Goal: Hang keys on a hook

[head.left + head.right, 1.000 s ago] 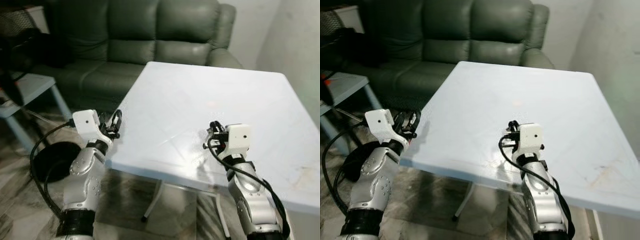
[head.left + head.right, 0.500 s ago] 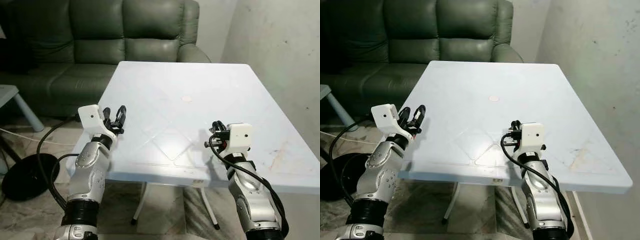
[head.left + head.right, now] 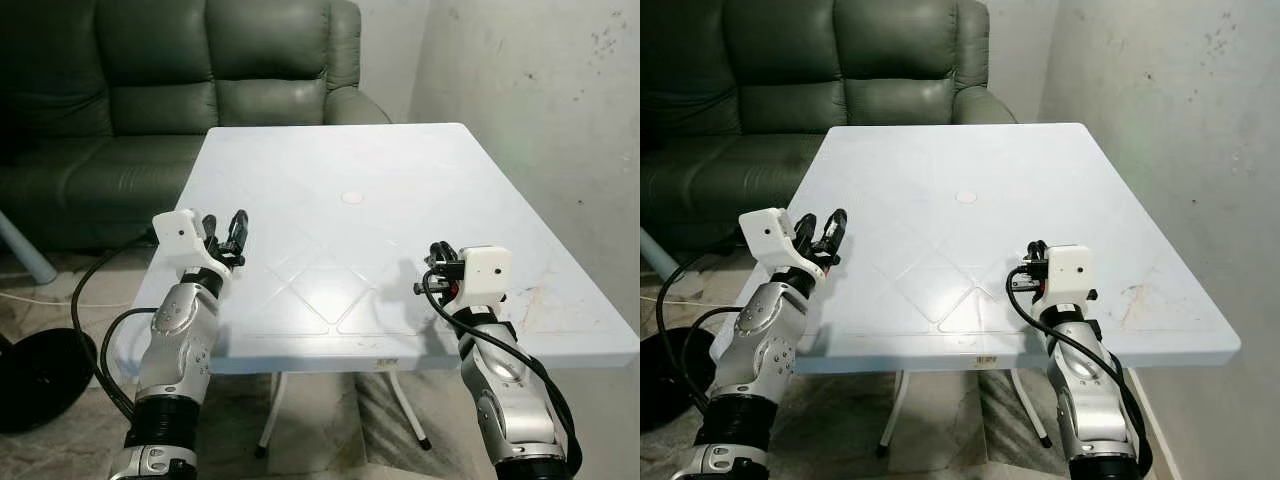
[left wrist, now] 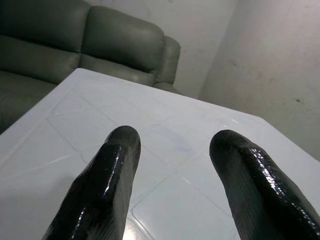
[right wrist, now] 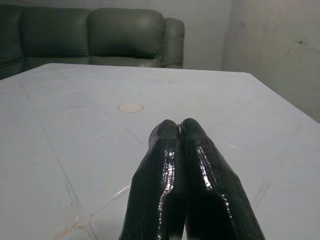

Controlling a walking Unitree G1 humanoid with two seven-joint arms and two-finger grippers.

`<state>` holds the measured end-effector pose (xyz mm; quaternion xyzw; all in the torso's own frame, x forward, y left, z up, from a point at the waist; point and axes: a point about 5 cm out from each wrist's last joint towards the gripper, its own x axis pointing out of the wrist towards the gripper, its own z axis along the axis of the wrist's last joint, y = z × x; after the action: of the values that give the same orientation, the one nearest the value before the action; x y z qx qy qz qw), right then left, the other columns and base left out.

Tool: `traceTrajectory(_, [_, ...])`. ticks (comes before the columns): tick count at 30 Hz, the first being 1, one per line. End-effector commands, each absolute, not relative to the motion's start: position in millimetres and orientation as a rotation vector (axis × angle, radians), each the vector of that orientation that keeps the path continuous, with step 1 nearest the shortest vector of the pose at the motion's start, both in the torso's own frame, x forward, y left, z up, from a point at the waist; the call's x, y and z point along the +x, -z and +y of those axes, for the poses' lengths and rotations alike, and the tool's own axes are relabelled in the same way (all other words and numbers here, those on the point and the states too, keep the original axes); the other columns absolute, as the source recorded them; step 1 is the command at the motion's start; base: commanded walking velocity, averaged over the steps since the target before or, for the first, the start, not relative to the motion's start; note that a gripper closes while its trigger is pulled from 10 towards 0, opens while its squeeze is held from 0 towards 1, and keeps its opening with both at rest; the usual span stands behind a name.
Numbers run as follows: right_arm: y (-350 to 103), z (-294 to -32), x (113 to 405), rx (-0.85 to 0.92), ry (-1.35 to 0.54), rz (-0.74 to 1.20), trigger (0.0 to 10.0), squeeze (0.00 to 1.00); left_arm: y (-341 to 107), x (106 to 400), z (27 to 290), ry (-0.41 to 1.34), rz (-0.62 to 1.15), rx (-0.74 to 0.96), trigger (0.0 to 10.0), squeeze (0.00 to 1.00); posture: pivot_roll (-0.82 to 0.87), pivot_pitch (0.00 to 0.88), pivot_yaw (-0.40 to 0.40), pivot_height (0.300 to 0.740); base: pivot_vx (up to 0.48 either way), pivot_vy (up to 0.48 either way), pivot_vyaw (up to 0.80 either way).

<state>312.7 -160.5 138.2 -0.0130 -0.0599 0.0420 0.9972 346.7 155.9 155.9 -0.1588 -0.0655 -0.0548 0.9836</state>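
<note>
Both arms raised — left tool [image 3: 228, 232] spread, right tool [image 5: 179, 131] pressed closed.

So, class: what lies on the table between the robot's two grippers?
Only bare white table, as the left eye view shows. The left gripper is open; the right gripper is shut.

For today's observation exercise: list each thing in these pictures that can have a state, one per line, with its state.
Left gripper: open, held over the table's near left edge, holding nothing.
Right gripper: shut, jaws pressed together, holding nothing, over the table's near right part.
Table: upright, top bare apart from a round centre cap.
Sofa: unoccupied.
</note>
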Motion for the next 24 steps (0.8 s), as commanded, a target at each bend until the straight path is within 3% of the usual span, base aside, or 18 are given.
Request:
traceTrajectory(1, [-143.1, -160.6, 313.0, -0.027, -0.082, -0.137, 10.0, 0.0, -155.6, 346.6, 159.4, 0.105, -0.134, -0.317, 10.0, 0.0, 0.12, 0.0, 0.032, 0.74, 0.0, 0.0, -0.78])
traceTrajectory(24, [-141.2, -161.3, 310.8, -0.037, -0.095, -0.126, 10.0, 0.0, -156.9, 345.6, 168.8, 0.081, -0.147, -0.277, 10.0, 0.0, 0.13, 0.0, 0.014, 0.74, 0.0, 0.0, -0.78])
